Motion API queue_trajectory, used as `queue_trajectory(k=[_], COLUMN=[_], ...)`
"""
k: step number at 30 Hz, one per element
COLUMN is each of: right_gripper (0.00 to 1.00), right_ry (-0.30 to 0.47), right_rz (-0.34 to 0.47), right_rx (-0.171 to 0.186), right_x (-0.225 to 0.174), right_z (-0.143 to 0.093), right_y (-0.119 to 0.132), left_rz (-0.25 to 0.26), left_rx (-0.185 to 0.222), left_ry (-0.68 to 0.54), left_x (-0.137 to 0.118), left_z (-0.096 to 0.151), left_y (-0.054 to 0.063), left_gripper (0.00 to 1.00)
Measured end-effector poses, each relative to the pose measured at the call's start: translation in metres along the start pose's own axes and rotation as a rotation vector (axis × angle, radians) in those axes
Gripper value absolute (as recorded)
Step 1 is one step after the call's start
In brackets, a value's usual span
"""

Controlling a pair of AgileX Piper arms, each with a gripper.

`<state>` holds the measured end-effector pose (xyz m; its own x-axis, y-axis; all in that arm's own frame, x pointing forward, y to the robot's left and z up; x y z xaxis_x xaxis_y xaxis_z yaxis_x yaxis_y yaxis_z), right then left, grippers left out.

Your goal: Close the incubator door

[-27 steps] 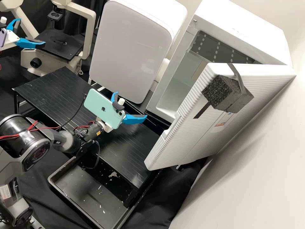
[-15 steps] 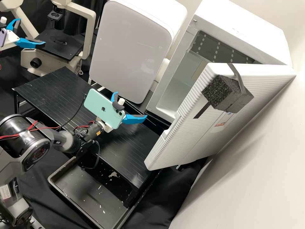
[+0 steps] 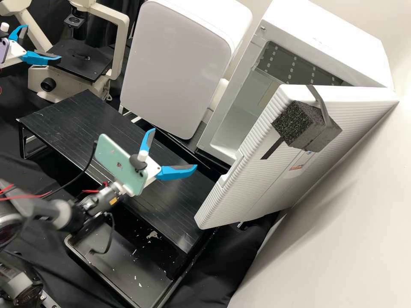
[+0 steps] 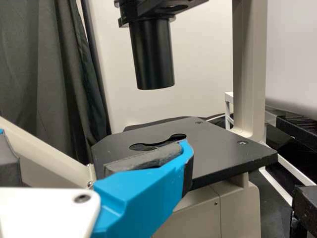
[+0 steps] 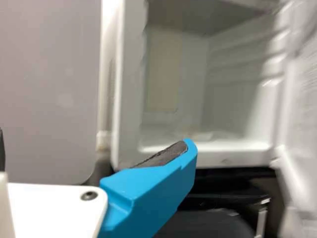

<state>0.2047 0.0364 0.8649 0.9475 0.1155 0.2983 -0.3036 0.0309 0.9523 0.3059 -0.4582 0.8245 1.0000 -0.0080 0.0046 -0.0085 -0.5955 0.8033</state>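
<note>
Right gripper (image 3: 173, 147) has shifted back, fingers spread; door (image 3: 261, 188) looks stiff but light-swinging, best pushed at its free edge (image 3: 252, 139).

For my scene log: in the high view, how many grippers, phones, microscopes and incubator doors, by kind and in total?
Grippers: 2 (left gripper, right gripper)
Phones: 2 (green phone, purple phone)
Microscope: 1
Incubator door: 1
Total: 6

Ribbed plastic incubator door (image 3: 257, 188), rough foam block (image 3: 294, 125), creased cloth (image 3: 220, 267)
</note>
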Motion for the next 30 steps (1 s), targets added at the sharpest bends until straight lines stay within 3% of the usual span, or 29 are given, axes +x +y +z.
queue_trajectory(k=[6,14,18,30], right_gripper=[1.00,1.00,1.00,1.00], right_ry=[-0.075,-0.302,-0.352,-0.405], right_rz=[0.170,0.344,0.358,0.314], right_rx=[-0.001,-0.035,-0.050,-0.053], right_x=[-0.026,-0.040,-0.041,0.003], right_z=[0.008,0.034,0.041,0.062], right_y=[0.023,0.043,0.044,0.037], left_rz=[0.000,0.000,0.000,0.000], left_rx=[0.000,0.000,0.000,0.000], left_ry=[0.000,0.000,0.000,0.000], left_x=[0.000,0.000,0.000,0.000], left_z=[0.000,0.000,0.000,0.000], left_y=[0.000,0.000,0.000,0.000], left_gripper=[1.00,1.00,1.00,1.00])
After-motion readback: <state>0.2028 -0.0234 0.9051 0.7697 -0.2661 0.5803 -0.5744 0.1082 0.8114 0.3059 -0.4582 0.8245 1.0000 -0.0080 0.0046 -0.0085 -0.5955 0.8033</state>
